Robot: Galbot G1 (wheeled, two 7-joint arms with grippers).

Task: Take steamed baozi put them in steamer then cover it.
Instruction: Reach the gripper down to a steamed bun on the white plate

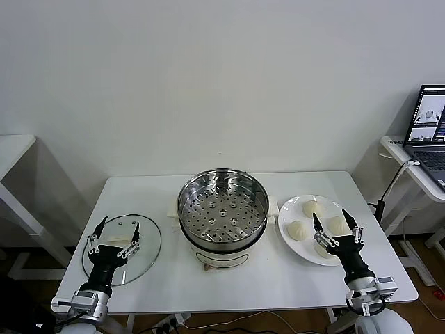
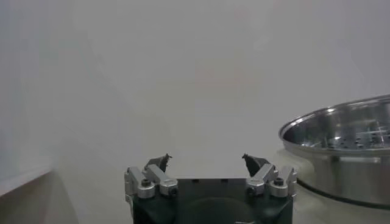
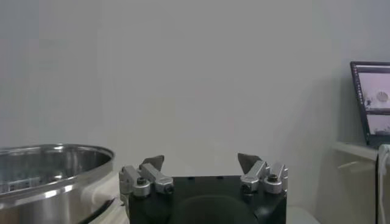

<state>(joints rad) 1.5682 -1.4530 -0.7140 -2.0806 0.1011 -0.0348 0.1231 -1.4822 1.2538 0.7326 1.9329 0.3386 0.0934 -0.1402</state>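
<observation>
The steamer (image 1: pixel 223 209) stands at the middle of the white table, a shiny steel pot with a perforated tray inside and no lid on it. Several cream-white baozi (image 1: pixel 313 207) lie on a white plate (image 1: pixel 286 217) to its right. My right gripper (image 1: pixel 336 225) hovers open over the near part of that plate, partly hiding one bun. My left gripper (image 1: pixel 116 232) stands open over the glass lid (image 1: pixel 144 252) at the table's left. In the wrist views the left gripper (image 2: pixel 207 161) and right gripper (image 3: pixel 200 162) show empty, with the steamer's rim (image 2: pixel 341 125) (image 3: pixel 55 155) beside each.
A laptop (image 1: pixel 430 129) sits on a side stand at the far right, with a cable hanging beside the table. Another white table edge (image 1: pixel 14 149) shows at the far left. A plain white wall runs behind.
</observation>
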